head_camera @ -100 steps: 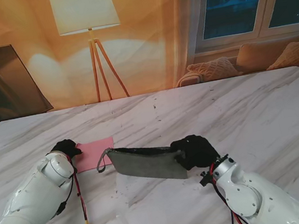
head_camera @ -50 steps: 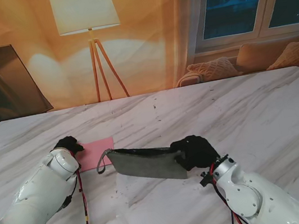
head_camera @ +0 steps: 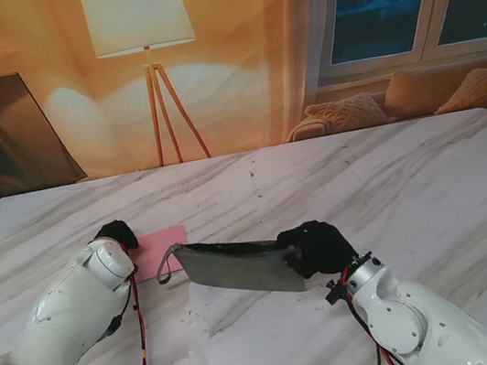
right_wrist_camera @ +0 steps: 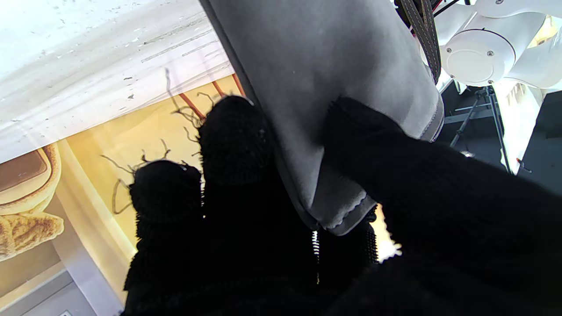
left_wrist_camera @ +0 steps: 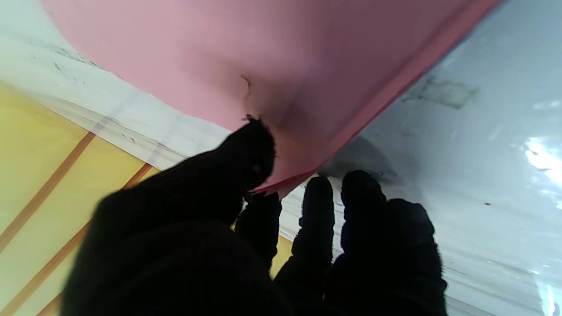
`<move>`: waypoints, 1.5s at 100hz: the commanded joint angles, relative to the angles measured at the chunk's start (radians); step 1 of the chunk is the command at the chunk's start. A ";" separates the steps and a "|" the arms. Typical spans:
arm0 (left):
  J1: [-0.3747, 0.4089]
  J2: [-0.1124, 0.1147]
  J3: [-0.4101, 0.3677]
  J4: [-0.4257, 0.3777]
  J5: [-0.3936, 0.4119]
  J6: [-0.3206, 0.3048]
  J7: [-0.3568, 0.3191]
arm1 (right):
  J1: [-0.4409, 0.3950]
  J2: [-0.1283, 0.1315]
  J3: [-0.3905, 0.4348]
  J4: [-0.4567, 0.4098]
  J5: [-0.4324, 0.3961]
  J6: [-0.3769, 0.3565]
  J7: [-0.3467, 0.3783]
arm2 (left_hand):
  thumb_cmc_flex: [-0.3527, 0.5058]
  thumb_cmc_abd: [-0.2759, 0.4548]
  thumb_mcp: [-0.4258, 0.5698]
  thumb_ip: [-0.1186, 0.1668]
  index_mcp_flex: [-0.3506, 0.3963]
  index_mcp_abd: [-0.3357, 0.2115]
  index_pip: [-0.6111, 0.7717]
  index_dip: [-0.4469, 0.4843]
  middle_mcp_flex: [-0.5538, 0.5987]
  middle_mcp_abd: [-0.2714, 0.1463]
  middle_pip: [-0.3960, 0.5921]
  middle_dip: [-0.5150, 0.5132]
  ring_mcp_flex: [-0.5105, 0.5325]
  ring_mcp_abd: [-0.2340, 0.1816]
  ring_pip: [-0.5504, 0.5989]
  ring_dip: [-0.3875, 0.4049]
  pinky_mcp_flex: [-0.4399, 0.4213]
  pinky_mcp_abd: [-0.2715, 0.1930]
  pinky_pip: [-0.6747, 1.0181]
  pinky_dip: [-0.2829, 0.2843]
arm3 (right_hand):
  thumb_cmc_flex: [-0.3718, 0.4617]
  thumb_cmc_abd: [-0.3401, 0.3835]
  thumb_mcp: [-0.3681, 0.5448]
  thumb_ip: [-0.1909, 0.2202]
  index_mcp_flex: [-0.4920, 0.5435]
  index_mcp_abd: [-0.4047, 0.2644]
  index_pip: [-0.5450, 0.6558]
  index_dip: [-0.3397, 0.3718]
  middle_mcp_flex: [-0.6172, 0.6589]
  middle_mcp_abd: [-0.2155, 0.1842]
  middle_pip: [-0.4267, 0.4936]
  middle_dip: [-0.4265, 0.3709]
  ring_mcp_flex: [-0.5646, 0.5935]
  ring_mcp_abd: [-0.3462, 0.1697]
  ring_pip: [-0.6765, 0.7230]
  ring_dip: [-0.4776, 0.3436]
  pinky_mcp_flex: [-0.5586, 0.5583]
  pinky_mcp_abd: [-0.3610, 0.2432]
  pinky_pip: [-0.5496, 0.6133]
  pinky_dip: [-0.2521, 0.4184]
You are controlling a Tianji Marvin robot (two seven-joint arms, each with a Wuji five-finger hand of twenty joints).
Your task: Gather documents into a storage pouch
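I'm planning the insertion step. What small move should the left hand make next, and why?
Probably slide the pink sheet toward the gray pouch. The left hand pinches the sheet's corner, and the right hand holds the pouch raised, its strap end toward the sheet, which isn't inside yet.

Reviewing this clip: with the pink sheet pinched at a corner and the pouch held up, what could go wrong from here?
1. The left robot hand grips only a corner of the pink sheet, which may slip or crease.
2. The right robot hand holds the grey pouch at one end; the far end may sag, so the sheet could miss the opening.
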 commanded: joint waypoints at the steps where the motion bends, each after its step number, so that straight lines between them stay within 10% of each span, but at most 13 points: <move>1: 0.013 -0.007 0.006 -0.007 0.002 0.010 -0.022 | -0.005 0.000 -0.001 -0.003 -0.003 0.000 0.015 | 0.052 -0.039 -0.007 -0.034 0.017 0.003 0.059 0.030 0.082 0.021 0.008 -0.012 0.029 0.062 0.033 0.016 0.022 -0.056 0.032 0.006 | 0.021 0.069 0.000 -0.002 0.075 -0.041 0.092 0.037 -0.009 0.005 0.004 0.008 0.021 -0.068 0.000 0.011 -0.001 -0.025 0.026 -0.011; 41: 0.009 -0.003 0.024 -0.012 0.005 0.015 -0.049 | -0.004 -0.001 -0.001 -0.001 -0.001 0.003 0.014 | 0.156 -0.060 -0.008 -0.043 0.095 0.027 0.264 0.074 0.284 0.029 -0.090 0.132 0.077 0.129 -0.070 -0.106 0.020 0.015 -0.029 -0.118 | 0.021 0.072 -0.002 -0.002 0.075 -0.041 0.091 0.038 -0.011 0.005 0.004 0.009 0.018 -0.068 -0.005 0.010 -0.004 -0.026 0.021 -0.012; 56: 0.008 0.001 0.024 -0.013 0.001 0.004 -0.067 | -0.005 -0.001 0.001 -0.002 0.003 0.005 0.017 | 0.139 -0.063 -0.006 -0.035 0.092 0.035 0.264 0.087 0.301 0.046 -0.151 -0.017 0.077 0.150 -0.252 -0.269 -0.009 0.066 -0.080 -0.289 | 0.022 0.072 -0.003 -0.002 0.073 -0.039 0.091 0.038 -0.011 0.005 0.004 0.009 0.018 -0.068 -0.006 0.009 -0.004 -0.026 0.020 -0.013; 71: 0.014 0.011 0.026 -0.032 0.005 0.000 -0.084 | -0.005 -0.001 0.003 -0.002 0.004 0.004 0.018 | 0.149 -0.068 0.003 -0.028 0.067 0.069 0.288 0.116 0.379 0.118 -0.193 -0.227 0.154 0.202 -0.309 -0.343 0.089 0.107 -0.011 -0.270 | 0.022 0.073 -0.004 -0.002 0.073 -0.039 0.091 0.038 -0.012 0.005 0.004 0.009 0.018 -0.068 -0.007 0.009 -0.004 -0.026 0.020 -0.013; 94: 0.028 0.026 0.019 -0.076 0.012 0.003 -0.104 | -0.005 -0.002 0.005 -0.003 0.007 0.004 0.019 | 0.195 -0.034 -0.051 -0.010 -0.008 0.097 0.331 0.162 0.628 0.113 -0.215 -0.303 0.343 0.247 -0.317 -0.448 0.338 0.166 0.122 -0.287 | 0.022 0.074 -0.005 -0.002 0.072 -0.040 0.091 0.038 -0.013 0.007 0.004 0.009 0.017 -0.068 -0.008 0.009 -0.004 -0.026 0.020 -0.013; 113: 0.044 0.031 -0.009 -0.114 0.001 0.013 -0.107 | -0.005 -0.002 0.006 -0.002 0.010 0.002 0.018 | 0.221 -0.054 -0.019 0.002 -0.030 0.102 0.376 0.187 0.723 0.071 -0.177 -0.231 0.434 0.231 -0.238 -0.448 0.444 0.153 0.209 -0.401 | 0.023 0.075 -0.006 -0.002 0.071 -0.041 0.090 0.038 -0.013 0.006 0.004 0.009 0.017 -0.068 -0.008 0.009 -0.004 -0.026 0.020 -0.013; 150: 0.086 0.056 -0.067 -0.217 0.003 0.024 -0.125 | -0.004 -0.003 0.005 -0.002 0.012 0.002 0.017 | 0.318 -0.012 -0.061 0.009 -0.029 0.038 0.358 0.307 0.655 0.005 -0.032 -0.007 0.434 0.191 -0.169 -0.361 0.402 0.119 0.199 -0.403 | 0.023 0.075 -0.008 -0.001 0.071 -0.042 0.090 0.038 -0.012 0.003 0.004 0.009 0.018 -0.069 -0.009 0.009 -0.005 -0.026 0.019 -0.014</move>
